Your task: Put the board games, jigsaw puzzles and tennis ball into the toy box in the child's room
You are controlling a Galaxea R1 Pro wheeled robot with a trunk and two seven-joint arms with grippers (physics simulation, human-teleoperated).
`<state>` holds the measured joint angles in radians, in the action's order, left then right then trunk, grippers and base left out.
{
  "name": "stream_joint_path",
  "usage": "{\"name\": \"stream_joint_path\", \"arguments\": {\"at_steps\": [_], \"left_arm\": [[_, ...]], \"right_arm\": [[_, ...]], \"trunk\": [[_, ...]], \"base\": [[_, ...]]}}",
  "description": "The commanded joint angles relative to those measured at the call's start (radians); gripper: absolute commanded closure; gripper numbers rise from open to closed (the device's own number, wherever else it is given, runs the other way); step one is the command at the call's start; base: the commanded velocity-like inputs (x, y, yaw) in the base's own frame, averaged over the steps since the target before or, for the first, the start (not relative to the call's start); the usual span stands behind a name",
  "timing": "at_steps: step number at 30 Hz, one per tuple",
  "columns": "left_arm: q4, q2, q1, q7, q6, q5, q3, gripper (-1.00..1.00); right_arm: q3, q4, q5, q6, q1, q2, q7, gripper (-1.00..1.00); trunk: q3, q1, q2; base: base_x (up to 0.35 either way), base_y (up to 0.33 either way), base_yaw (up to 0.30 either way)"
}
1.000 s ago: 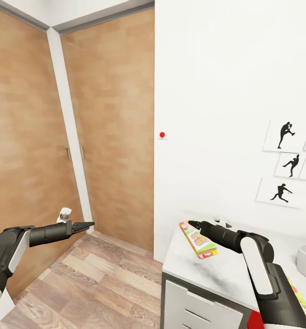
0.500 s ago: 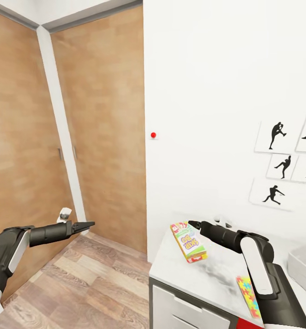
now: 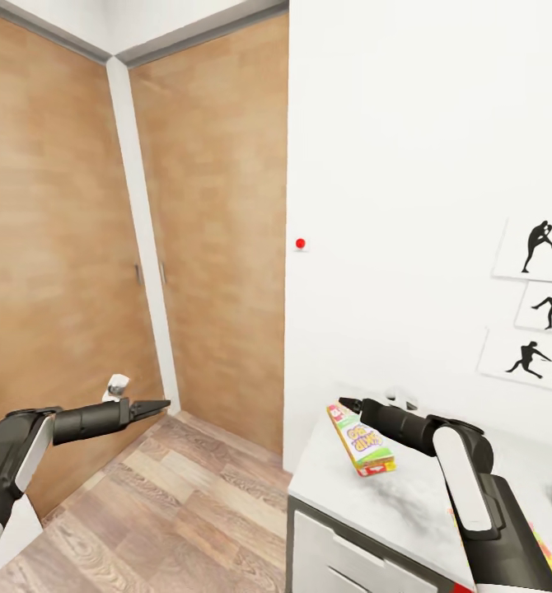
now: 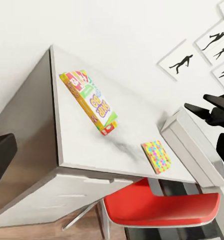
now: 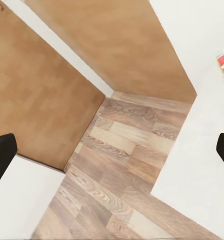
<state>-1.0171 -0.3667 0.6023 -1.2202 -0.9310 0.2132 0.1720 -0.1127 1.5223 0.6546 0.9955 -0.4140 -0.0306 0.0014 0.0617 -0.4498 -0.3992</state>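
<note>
Right gripper (image 3: 348,404) empty, fingers spread wide w/ nothing between; yellow-red-green board game (image 3: 360,439) lies flat on table (image 3: 408,502) well beyond and below its tips. Prob light, stiff, slick cardboard, so pinch across the short edges; left gripper (image 3: 158,405) looks open and empty, well apart.

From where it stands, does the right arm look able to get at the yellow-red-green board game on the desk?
Probably yes. The right gripper hangs open well short of the board game, which lies flat on the table with nothing between them; the jigsaw puzzle and toy box sit off to the side.
</note>
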Motion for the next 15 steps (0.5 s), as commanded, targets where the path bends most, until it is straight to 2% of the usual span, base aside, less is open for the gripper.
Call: {"name": "stream_joint_path", "arguments": {"at_steps": [1, 8, 15], "left_arm": [[0.001, 0.000, 0.001, -0.001, -0.007, 0.003, 0.000, -1.00], [0.000, 0.000, 0.001, -0.001, -0.006, 0.003, 0.000, -1.00], [0.001, 0.000, 0.001, -0.001, -0.006, 0.003, 0.000, -1.00]], "right_arm": [[0.002, 0.001, 0.001, 0.005, 0.000, 0.000, 0.000, -1.00], [0.022, 0.001, 0.000, 0.005, 0.000, 0.000, 0.000, -1.00], [0.026, 0.001, 0.000, 0.005, 0.000, 0.000, 0.000, -1.00]], "trunk": [[-0.001, 0.000, -0.001], [-0.001, 0.000, -0.001], [-0.001, 0.000, -0.001]], "base": [[-0.108, 0.061, 0.283], [-0.041, 0.023, 0.277], [-0.008, 0.005, 0.106]]}}
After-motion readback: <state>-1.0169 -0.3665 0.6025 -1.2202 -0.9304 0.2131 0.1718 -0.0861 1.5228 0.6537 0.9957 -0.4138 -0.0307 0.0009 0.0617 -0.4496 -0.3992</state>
